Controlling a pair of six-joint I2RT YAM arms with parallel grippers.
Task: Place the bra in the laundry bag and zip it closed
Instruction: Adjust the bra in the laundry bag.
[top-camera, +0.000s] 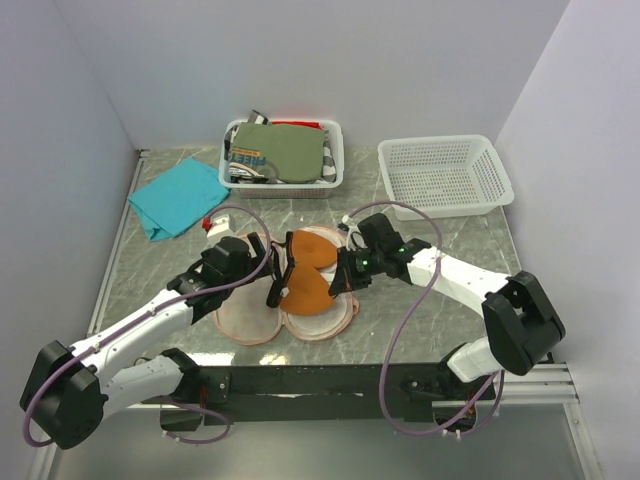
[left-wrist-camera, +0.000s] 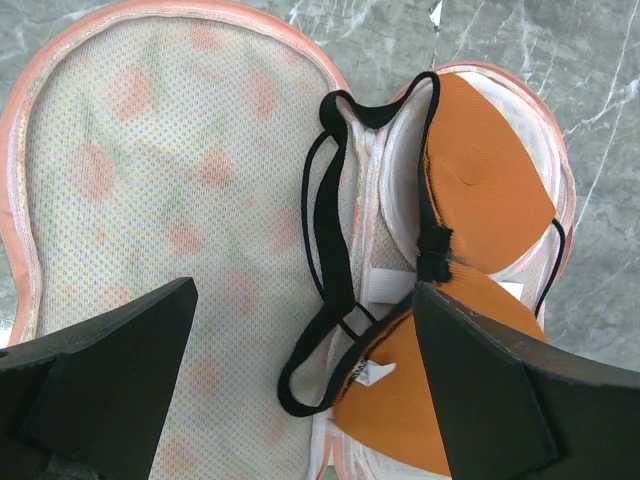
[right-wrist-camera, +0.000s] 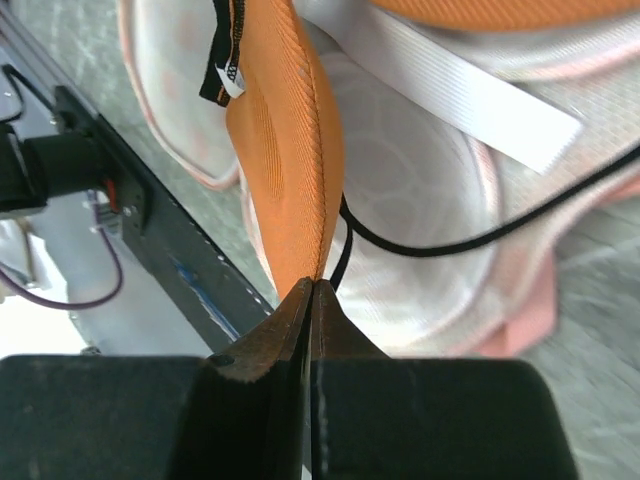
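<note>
At table centre, the bag (top-camera: 245, 315) lies opened flat, its two peanut-shaped halves side by side. The bra (left-wrist-camera: 490, 190) sits in the right half: two rust-orange rounded cups, with thin dark straps (left-wrist-camera: 330, 230) looping over the seam between the halves.

My right gripper (right-wrist-camera: 312, 290) is clenched on the edge of the near cup, which stands on edge in the wrist view. My left gripper (left-wrist-camera: 305, 330) hangs released, fingers spread wide, over the seam and straps.

Pink piping runs round the rim (left-wrist-camera: 30, 100). The left half shows its lining, a fine beige mesh with faint orange-red blotches. The cup fabric is finely ribbed. A white flat band (right-wrist-camera: 470, 95) crosses the right half. The table (top-camera: 420, 300) is grey marbled.
</note>
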